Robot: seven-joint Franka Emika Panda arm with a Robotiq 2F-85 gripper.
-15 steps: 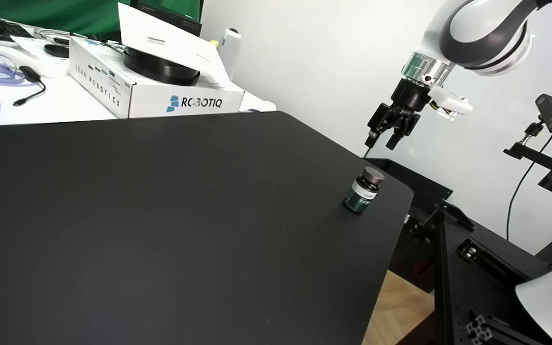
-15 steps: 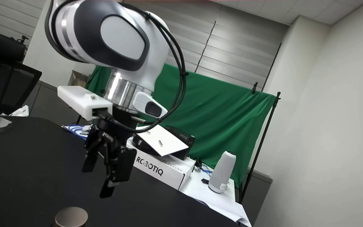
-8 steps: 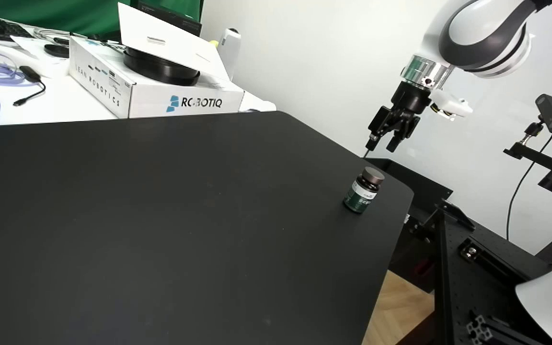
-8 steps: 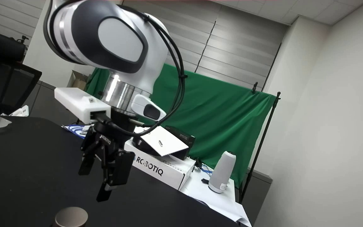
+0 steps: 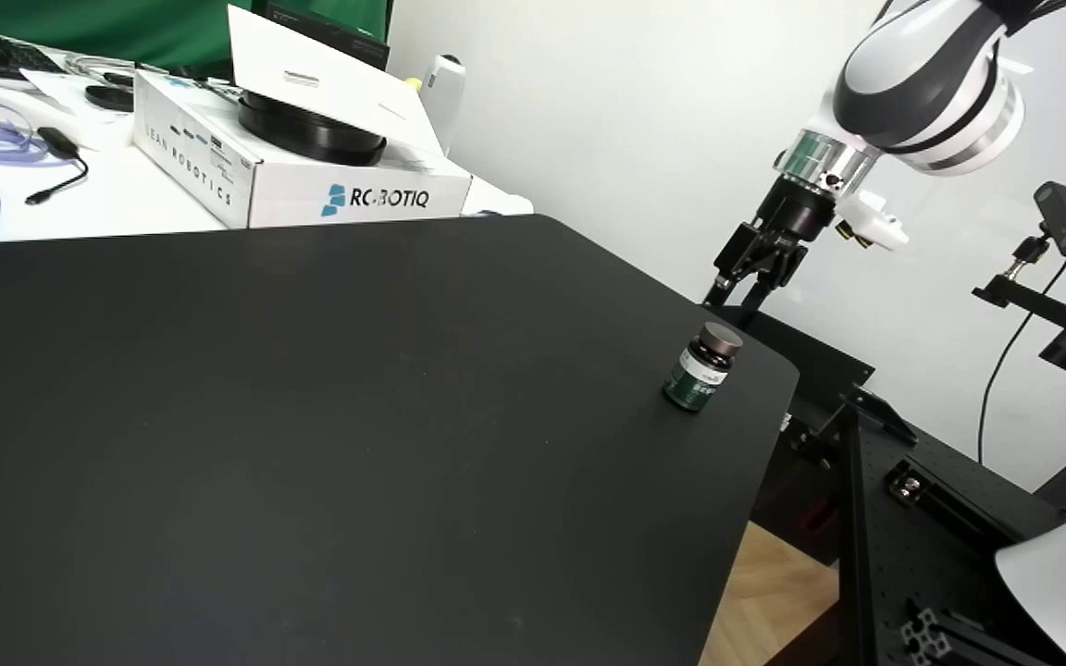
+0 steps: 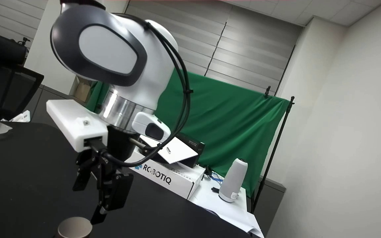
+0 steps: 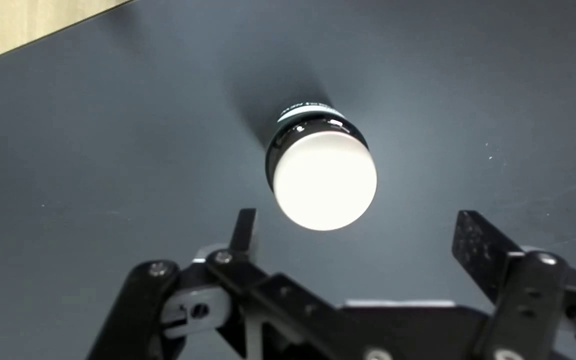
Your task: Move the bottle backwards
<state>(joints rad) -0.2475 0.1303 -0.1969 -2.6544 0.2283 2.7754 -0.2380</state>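
The arm (image 6: 107,49) is bent downward; its black fingers (image 7: 480,245) hang spread well apart.

The squat bottle (image 5: 702,367) stands upright and capped on the bench (image 5: 357,416), right of centre in an exterior view, its body glossy dark with a green label (image 5: 691,386) banded in white. In an exterior view the brownish-grey cap (image 6: 74,227) shows at lower left, cut by the frame's bottom edge. In the wrist view, near centre, its flat top looks almost white.
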